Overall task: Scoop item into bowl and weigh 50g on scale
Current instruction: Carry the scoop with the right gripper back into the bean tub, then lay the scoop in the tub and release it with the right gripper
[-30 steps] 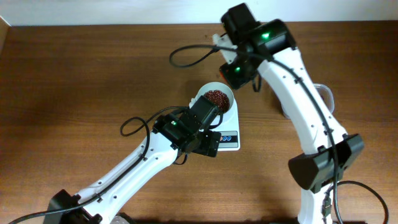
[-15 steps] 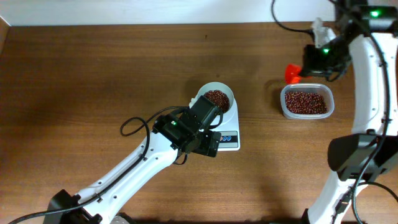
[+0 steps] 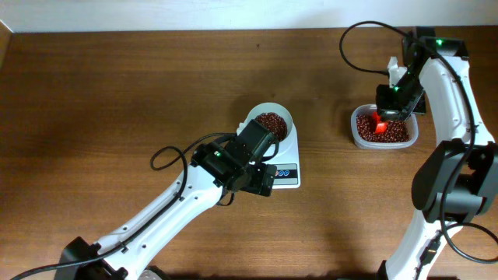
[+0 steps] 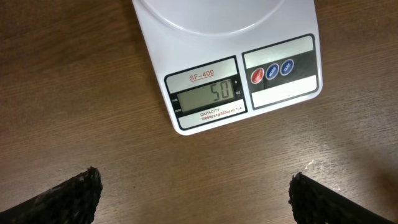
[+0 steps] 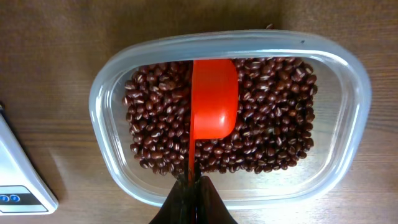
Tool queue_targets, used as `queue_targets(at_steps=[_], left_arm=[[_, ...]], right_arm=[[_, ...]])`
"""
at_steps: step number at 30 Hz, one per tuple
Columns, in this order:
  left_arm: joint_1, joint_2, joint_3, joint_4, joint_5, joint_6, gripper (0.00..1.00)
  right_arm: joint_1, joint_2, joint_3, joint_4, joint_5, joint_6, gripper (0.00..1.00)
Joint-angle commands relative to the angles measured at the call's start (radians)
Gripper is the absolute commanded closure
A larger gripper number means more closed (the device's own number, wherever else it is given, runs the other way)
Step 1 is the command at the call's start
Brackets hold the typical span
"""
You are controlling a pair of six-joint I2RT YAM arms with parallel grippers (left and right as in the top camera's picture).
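Left gripper: the left gripper (image 4: 194,179) hung with its jaws spread wide and empty over the brown wood-grain table (image 4: 74,74), just in front of the white rectangular plastic digital scale (image 4: 280,96); judged to be parked there so its camera faced the readout
Readout: the grey LCD display (image 4: 205,94) showed 50 (the target figure, met on its face); the red and blue round buttons (image 4: 272,71) sat just beside it
Bowl: the small round smooth-walled white bowl (image 3: 271,107) sat on the scale's platform, holding a loose heap of small dark red-brown oval beans (image 3: 272,122)
Right gripper: the right gripper (image 5: 191,186) was clenched on the thin handle of the red plastic scoop (image 5: 213,99), pinching it edge-on
Scoop position: the cup lay on the spare beans (image 5: 273,112) inside the clear rounded-rectangular plastic tub (image 5: 351,93), well apart from the scale; judged the place to set it down, since no more was needed
Scoop load: no beans were seen on the cup's glossy face
Materials: the beans were smooth, each with a pale streak, loose and likely to roll; the tub was thin and translucent with a raised rim; the scale shell was hard and glossy
Assessment: weighing appeared complete; the remaining step was judged to be letting go of the scoop
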Motion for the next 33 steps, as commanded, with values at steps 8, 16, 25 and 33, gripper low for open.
queue_targets(at_steps=[8,16,25,33], left_arm=[[-0.006,-0.016,0.019,-0.002,0.01,-0.016,0.01],[-0.006,-0.016,0.019,-0.002,0.01,-0.016,0.01],[-0.006,-0.016,0.019,-0.002,0.01,-0.016,0.01],[-0.006,-0.016,0.019,-0.001,0.01,-0.016,0.01]], right_arm=[[-0.001,0.003,-0.022,0.034,0.222,0.012,0.28],[-0.071,0.003,-0.022,0.129,0.38,0.023,0.02],[-0.165,-0.011,0.237,0.017,-0.254,-0.092,0.3],[-0.016,-0.009,0.108,-0.185,-0.233,-0.043,0.96]])
